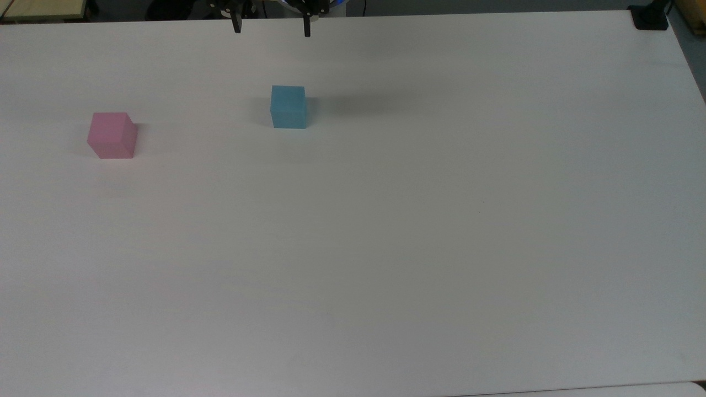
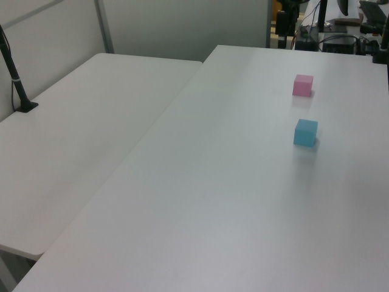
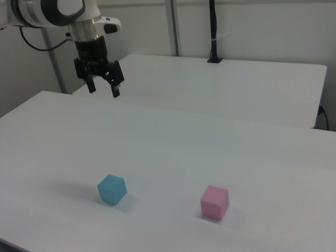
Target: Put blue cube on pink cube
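The gripper [image 3: 104, 89] hung high above the white table [image 3: 173, 157], its two black fingers spread wide apart and holding nothing. In the top view its fingertips poked in at the upper edge [image 1: 271, 30], over the table's far rim and above the blue cube [image 1: 288, 107] in the picture. The blue cube sat flat on the table, apart from the gripper and untouched. The pink cube [image 1: 112, 135] also rested on the table, well apart from the blue one, toward the top view's left. In the right view the blue cube [image 3: 112, 189] lay near the front edge with the pink cube [image 3: 214, 201] to the right view's right (both turned slightly, an edge facing the camera). In the left view the pink cube [image 2: 302, 85] stood farther back than the blue cube [image 2: 306, 132]. A second white table [image 2: 85, 140] adjoined the first, with a black post [image 2: 15, 79] standing on it.
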